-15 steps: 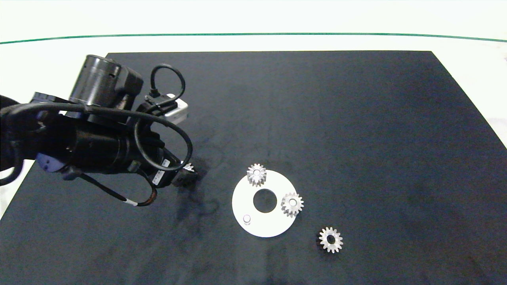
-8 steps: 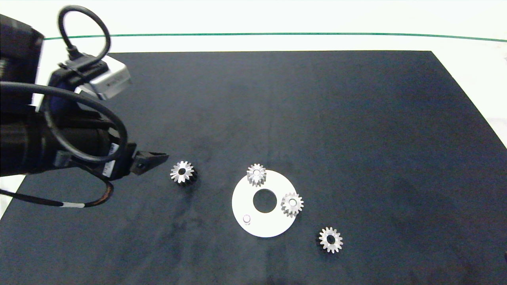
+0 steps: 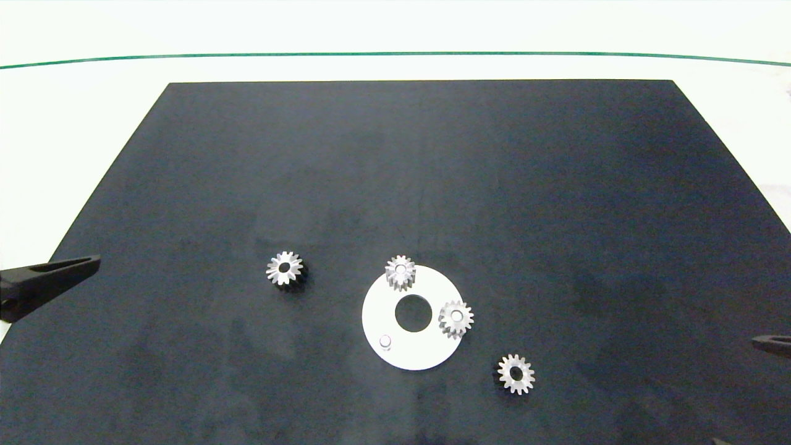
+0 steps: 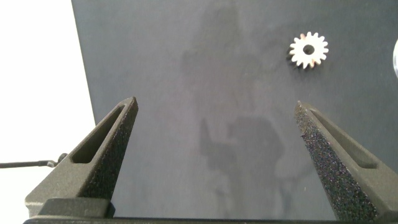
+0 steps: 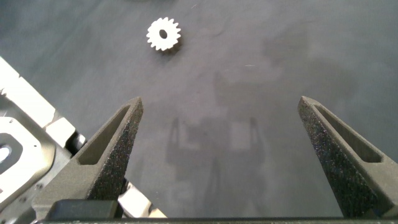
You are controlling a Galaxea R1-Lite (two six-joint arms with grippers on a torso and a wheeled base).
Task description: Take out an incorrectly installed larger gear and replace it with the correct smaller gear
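Observation:
The larger gear (image 3: 285, 269) (image 4: 308, 50), thick with sharp teeth, lies alone on the black mat, left of the white disc (image 3: 426, 352). Two silver gears (image 3: 400, 272) (image 3: 456, 318) sit on pegs of the disc, and a third peg (image 3: 385, 341) stands bare. To the disc's lower right, the smaller gear (image 3: 516, 374) (image 5: 163, 34) lies flat on the mat. My left gripper (image 4: 216, 106) is open and empty, far left of the larger gear, with one finger (image 3: 55, 275) showing at the picture's left edge. My right gripper (image 5: 221, 102) is open and empty, right of the smaller gear.
The black mat (image 3: 432, 161) covers most of the white table, and a green line (image 3: 395, 54) runs along the far side. A tip of the right finger (image 3: 772, 343) shows at the right edge. Robot base parts (image 5: 25, 143) appear in the right wrist view.
My left arm has let go of the larger gear, left it on the mat and drawn back to the left edge. A right finger tip has come into view.

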